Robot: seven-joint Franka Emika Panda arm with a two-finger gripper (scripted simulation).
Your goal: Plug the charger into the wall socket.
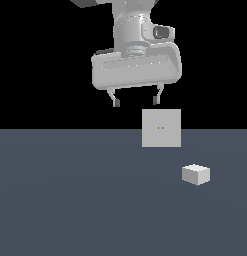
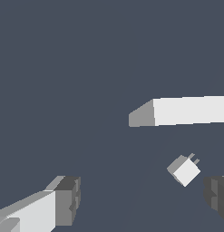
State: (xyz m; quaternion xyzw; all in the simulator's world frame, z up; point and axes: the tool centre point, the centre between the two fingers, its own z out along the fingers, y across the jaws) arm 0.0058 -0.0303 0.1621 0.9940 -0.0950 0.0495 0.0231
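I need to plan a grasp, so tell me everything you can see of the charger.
The charger is a small, plain off-white box, matte like plastic. The wrist view shows two short prongs sticking out of one end. It lies flat on the dark grey floor, untouched, in front of the wall socket and toward the exterior view's right of it. The open pincer hangs well above, off to the exterior view's left.

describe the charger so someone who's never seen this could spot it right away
Start at the wall socket, the upright light-grey square plate standing on the dark floor. The charger is the small off-white box lying on the floor nearer the camera, to the exterior view's right of the plate and apart from it. It is much smaller than the plate, and the wrist view shows two short prongs at one end.
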